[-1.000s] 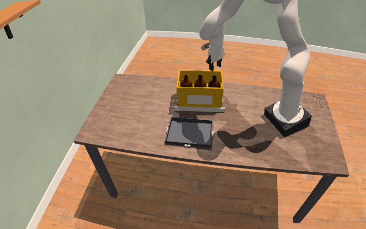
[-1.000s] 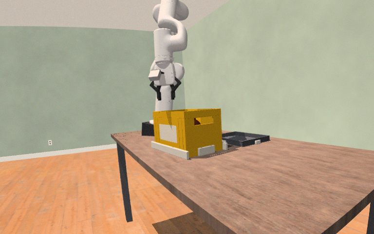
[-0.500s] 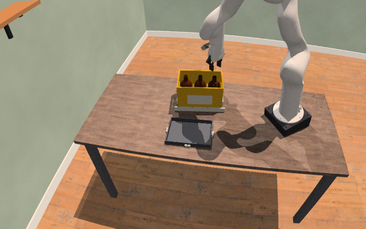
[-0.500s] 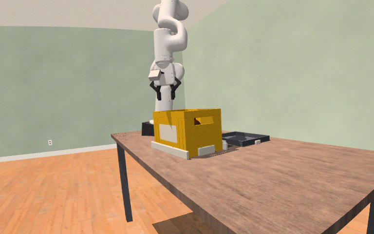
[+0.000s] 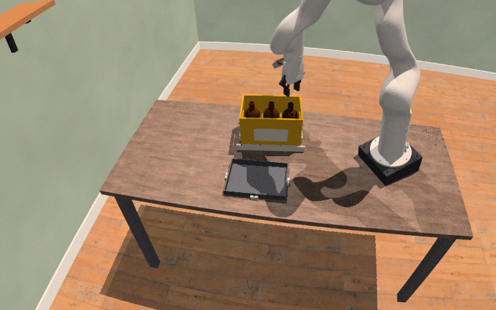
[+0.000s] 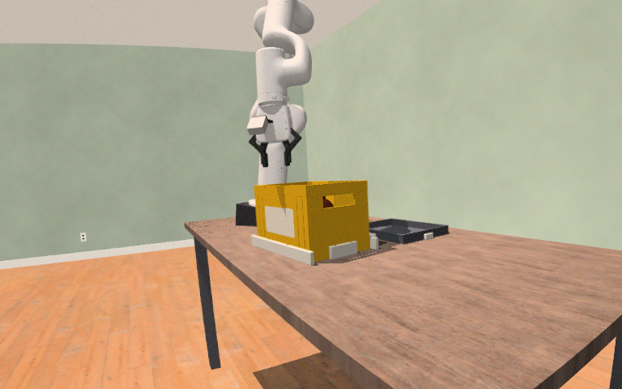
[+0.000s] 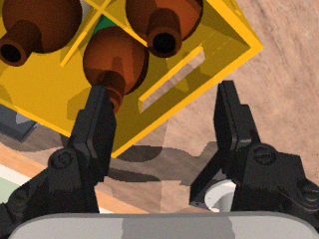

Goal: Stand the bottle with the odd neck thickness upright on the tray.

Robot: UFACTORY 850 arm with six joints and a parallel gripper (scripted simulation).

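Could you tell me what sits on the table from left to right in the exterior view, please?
Arm base → yellow crate → dark tray. The open gripper hangs above the crate's left part, holding nothing.

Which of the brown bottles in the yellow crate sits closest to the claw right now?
The bottle in the corner cell beside the slotted crate wall; in the wrist view its neck is partly hidden by one finger of the open claw, while the others lie farther off.

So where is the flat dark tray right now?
In the top view, the shallow dark grey tray lies on the brown wooden table, just in front of the yellow plastic crate, with the robot's black base off to its right.
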